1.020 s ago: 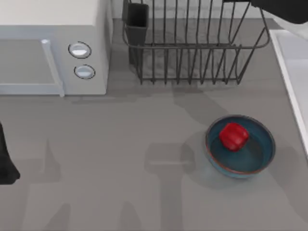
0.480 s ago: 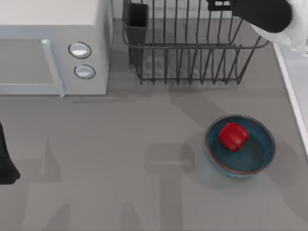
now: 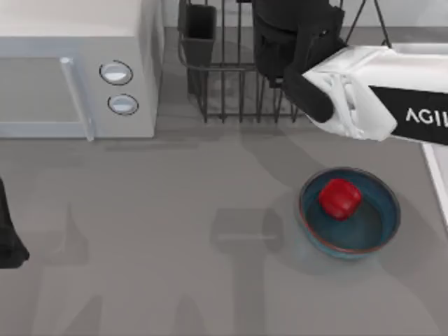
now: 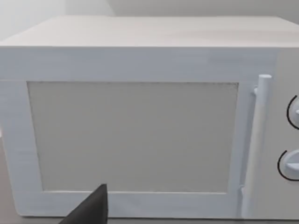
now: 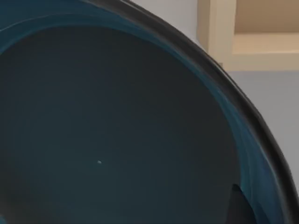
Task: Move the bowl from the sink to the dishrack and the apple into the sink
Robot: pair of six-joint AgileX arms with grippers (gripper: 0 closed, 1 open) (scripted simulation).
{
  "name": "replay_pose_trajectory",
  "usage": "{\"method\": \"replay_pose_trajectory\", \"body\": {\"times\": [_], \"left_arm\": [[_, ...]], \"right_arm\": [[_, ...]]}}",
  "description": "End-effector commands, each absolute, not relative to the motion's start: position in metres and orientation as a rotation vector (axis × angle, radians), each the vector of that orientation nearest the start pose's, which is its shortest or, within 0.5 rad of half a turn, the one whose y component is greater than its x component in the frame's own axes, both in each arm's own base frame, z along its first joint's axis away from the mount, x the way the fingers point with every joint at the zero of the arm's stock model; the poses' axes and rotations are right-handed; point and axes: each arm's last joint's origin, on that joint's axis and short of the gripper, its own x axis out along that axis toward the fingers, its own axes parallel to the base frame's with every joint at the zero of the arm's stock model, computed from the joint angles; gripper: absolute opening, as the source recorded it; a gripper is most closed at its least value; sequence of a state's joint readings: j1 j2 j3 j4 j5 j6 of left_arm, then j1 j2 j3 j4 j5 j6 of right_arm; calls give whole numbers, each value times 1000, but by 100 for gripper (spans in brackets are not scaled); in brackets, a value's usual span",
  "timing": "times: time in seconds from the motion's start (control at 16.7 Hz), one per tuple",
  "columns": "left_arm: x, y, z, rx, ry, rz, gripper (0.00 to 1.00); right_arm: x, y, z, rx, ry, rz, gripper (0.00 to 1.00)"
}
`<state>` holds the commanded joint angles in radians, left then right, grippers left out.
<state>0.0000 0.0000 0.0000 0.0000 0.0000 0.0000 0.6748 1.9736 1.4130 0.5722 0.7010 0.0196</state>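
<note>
A grey matte table (image 3: 175, 231) is seen from above. At its back left stands a boxy white microwave (image 3: 70, 70) with a straight bar handle and two round knobs (image 3: 115, 73). Beside it, at the back centre, is the dishrack (image 3: 224, 91), made of thin black upright wires, with a dark rectangular cup (image 3: 199, 28) at its left corner.

The right arm, a smooth white shell with black lettering, is stretched in from the right edge. Its black right gripper (image 3: 290, 35) is held over the dishrack. In the right wrist view the bowl (image 5: 117, 130) is seen very close: a round, glossy, dark teal hollow with a thin dark rim, set against a pale wall. One dark fingertip (image 5: 238, 205) lies against the inner wall just under the rim, so the claw appears to be clamped on the bowl.

On the table, right of centre and in front of the dishrack, sits the other bowl (image 3: 371, 231), teal-blue and glazed, with a thin reddish-brown rim. The apple (image 3: 340, 198), small, bright red, glossy and slightly blocky, lies inside it, toward its back left.

The pale raised rim of the sink (image 3: 439, 189) is seen at the table's right edge, near the other bowl.

The left gripper (image 3: 8, 241) is parked at the left edge, in front of the microwave door (image 4: 133, 135), a flat pale panel. Whether its claw is apart or together cannot be told.
</note>
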Motion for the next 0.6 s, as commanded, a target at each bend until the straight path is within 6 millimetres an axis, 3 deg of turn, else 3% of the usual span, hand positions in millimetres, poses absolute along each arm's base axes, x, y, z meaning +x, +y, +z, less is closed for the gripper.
{"method": "replay_pose_trajectory", "body": {"times": [0.24,0.48,0.6], "left_arm": [[106,-1,160,0,0,0,100],[106,-1,160,0,0,0,100],[106,-1,160,0,0,0,100]], "right_arm": [[382,263,221,1,-1,-10,0],[382,262,219,0,0,-10,0],[382,262,219,0,0,-10,15]]}}
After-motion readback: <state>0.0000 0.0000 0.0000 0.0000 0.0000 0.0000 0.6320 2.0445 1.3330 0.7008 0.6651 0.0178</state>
